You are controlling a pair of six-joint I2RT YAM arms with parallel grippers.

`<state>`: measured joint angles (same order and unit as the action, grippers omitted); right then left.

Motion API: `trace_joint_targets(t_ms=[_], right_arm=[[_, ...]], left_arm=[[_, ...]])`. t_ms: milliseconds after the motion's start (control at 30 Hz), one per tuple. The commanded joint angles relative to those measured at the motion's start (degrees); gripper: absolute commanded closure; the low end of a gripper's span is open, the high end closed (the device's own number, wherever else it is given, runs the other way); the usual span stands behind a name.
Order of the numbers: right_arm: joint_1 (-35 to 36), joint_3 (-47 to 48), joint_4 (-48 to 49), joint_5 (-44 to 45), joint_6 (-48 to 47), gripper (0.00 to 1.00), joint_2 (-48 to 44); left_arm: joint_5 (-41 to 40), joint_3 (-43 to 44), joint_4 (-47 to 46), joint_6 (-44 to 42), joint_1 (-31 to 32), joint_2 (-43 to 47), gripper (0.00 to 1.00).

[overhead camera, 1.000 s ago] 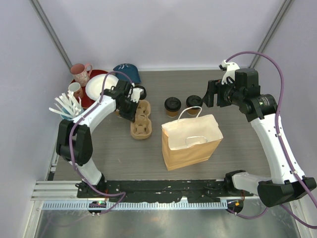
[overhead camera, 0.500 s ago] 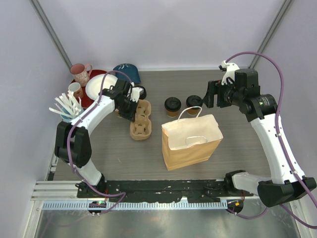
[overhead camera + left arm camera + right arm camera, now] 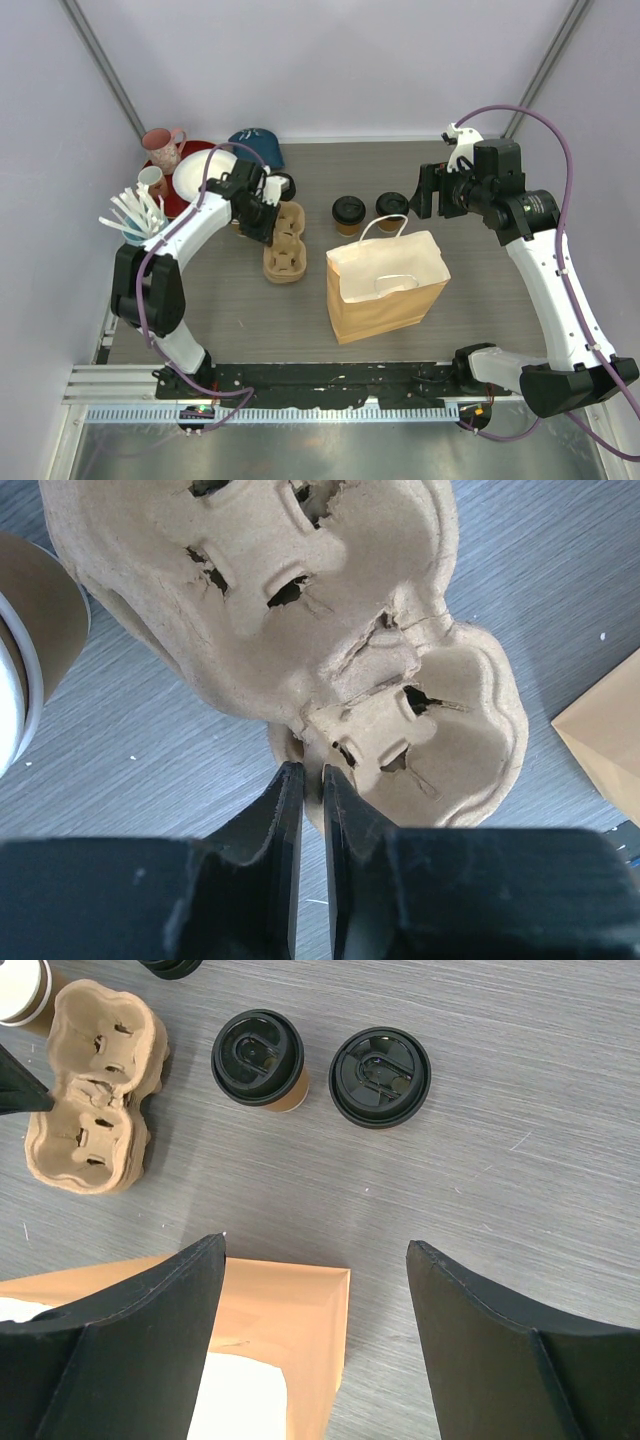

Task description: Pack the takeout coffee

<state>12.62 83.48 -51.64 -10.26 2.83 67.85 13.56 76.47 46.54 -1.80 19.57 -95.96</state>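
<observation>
Both takeout coffees stand upright, long axes vertical, black lids facing up, side by side without touching. They sit on the table ahead of the right gripper (image 3: 315, 1248), within the span of its fingers: the first lidded cup (image 3: 257, 1058) is toward one finger and the second lidded cup (image 3: 380, 1076) toward the other. That gripper is spread wide and holds nothing, with the paper bag (image 3: 280, 1310) under it. The left gripper (image 3: 308, 772) has its fingers a thin slit apart at the rim of the pulp cup carrier (image 3: 300, 610). I cannot tell whether they pinch it.
</observation>
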Motion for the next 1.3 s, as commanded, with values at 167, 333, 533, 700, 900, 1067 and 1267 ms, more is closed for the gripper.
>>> trace_joint_targets(t_ms=[167, 333, 533, 700, 900, 1067, 1267], right_arm=[[-0.1, 2.6, -0.2, -0.5, -1.3, 0.22, -1.8], [0.0, 2.6, -0.2, -0.6, -1.3, 0.22, -1.4], [-0.1, 2.8, -0.1, -1.4, -1.4, 0.22, -0.6], [-0.1, 2.7, -0.3, -1.9, -1.5, 0.22, -0.6], [-0.1, 2.5, -0.5, -2.0, -2.0, 0.21, -0.5], [-0.1, 2.1, -0.6, -2.1, -2.0, 0.22, -0.5], [0.0, 1.7, -0.6, -2.2, -2.2, 0.22, -0.7]], left_arm=[[2.4, 1.7, 0.8, 0.1, -0.7, 1.4, 0.66], [4.7, 1.4, 0.0, 0.1, -0.7, 1.3, 0.63], [9.5, 6.9, 2.7, -13.1, 1.0, 0.6, 0.47], [7.9, 10.2, 4.9, -26.3, 0.9, -1.9, 0.39], [11.7, 13.4, 9.9, -33.8, 0.9, -5.5, 0.36], [14.3, 15.7, 13.3, -36.0, 0.9, -8.0, 0.36], [13.9, 16.4, 11.9, -35.1, 1.0, -10.7, 0.40]])
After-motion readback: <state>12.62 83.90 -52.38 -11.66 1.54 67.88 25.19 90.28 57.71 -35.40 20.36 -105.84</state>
